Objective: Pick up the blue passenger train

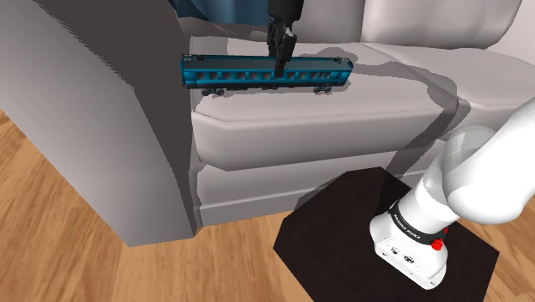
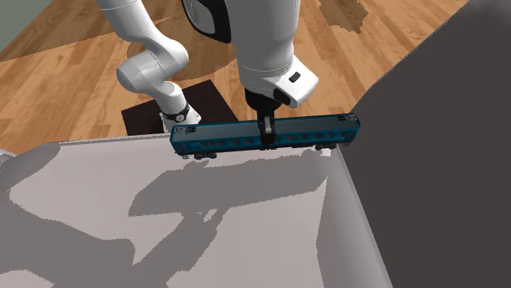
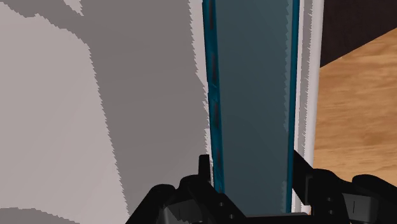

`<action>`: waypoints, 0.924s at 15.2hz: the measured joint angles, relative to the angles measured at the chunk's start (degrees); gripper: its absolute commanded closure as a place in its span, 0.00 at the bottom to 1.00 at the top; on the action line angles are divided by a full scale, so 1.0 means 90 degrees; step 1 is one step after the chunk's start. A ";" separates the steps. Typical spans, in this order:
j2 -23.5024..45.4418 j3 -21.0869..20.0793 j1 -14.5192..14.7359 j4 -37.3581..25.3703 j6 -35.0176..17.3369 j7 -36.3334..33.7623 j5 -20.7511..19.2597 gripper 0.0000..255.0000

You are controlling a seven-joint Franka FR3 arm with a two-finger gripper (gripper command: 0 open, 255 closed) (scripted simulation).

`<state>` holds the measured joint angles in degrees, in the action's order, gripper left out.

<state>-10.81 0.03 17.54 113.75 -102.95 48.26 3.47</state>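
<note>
Nearest in the shoulder view is the dark box stand (image 1: 343, 232), on a wooden floor (image 1: 69, 249), with the white arm (image 1: 463, 184) rising from it. Beyond the stand is a pale grey sofa (image 1: 283, 163). Its broad armrest (image 1: 94, 111) is at the shoulder view's left and its seat cushion (image 1: 360, 107) lies across the middle.

The blue passenger train (image 1: 223, 70) is a single long carriage with a row of windows and dark wheels. It is level and lengthwise in the air above the seat cushion, near its front edge, with one end close to the armrest. The black gripper (image 1: 279, 64) comes straight down onto it, and its two fingers are clamped on the carriage's sides at about mid-length.

In the second exterior view the train (image 2: 221, 141) is again held in the air above the seat, near its front edge, with the gripper (image 2: 266, 137) closed around its middle, and its shadow falls on the cushion just beside it. The wheels hang above the cushion.

In the wrist view the grey-blue roof of the train (image 3: 254, 83) runs away from the gripper (image 3: 251, 170). A finger presses each long side, the seat's pale edge is just beside the carriage, and the floor lies past that.

Farthest, the back cushions (image 1: 429, 21) stand behind the seat. A dark blue shape (image 1: 206, 10) is up there behind the gripper, and I cannot tell what it is.
</note>
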 measured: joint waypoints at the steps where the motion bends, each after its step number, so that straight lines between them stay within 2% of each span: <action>1: -0.0002 0.0000 0.0000 0.0002 -0.0003 0.0001 0.0000 1.00; 8: -0.0004 0.0001 -0.0001 0.0005 -0.0009 0.0003 0.0000 1.00; 14: 0.0006 0.0006 -0.0004 -0.0404 0.0416 -0.0015 -0.0006 1.00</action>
<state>-10.75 0.08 17.51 110.12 -99.20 48.13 3.42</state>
